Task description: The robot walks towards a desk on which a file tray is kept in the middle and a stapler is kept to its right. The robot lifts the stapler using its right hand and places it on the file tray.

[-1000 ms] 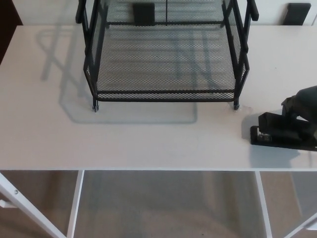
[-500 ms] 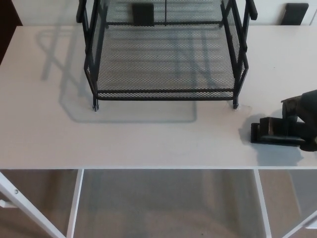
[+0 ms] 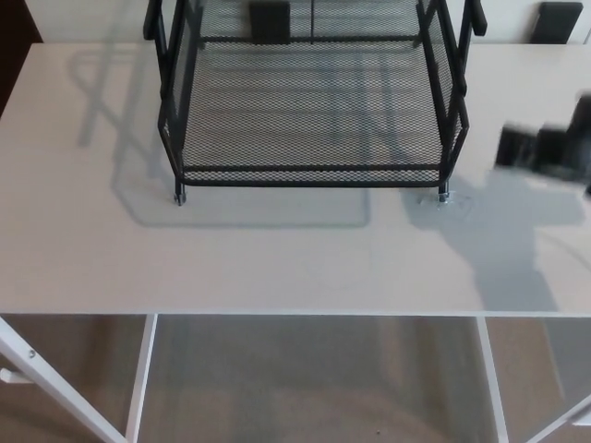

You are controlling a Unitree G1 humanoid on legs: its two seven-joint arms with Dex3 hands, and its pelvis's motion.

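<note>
Stapler (image 3: pixel 528 148) first: we are holding it up at the right edge of the view, clear of the table (image 3: pixel 83 249), at about the height of the file tray's front rail in the picture. It is showing as a smeared black shape, so we cannot make out which way it is pointing or how it is tilted. Our right hand (image 3: pixel 582 138) is sitting right against its outer end, half cut off by the picture's edge. The fingers are closing around the stapler, though the blur is hiding exactly how they are wrapping it.

Below the stapler, a broad grey shadow (image 3: pixel 499 231) is falling on the table, running down toward the near edge.

To the left of the stapler, near it but apart, the black mesh file tray (image 3: pixel 309 175) is standing in the middle of the table. Its front right foot (image 3: pixel 443 196) is resting on the table beside the shadow. The tray's lower shelf is carrying nothing that we can see.

The table is pale and has a white frame (image 3: pixel 143 388) under it, with brownish floor (image 3: pixel 314 388) showing through. At the far edge two dark blocks, one (image 3: pixel 270 18) behind the tray and one (image 3: pixel 559 20) at the right corner, are partly showing.
</note>
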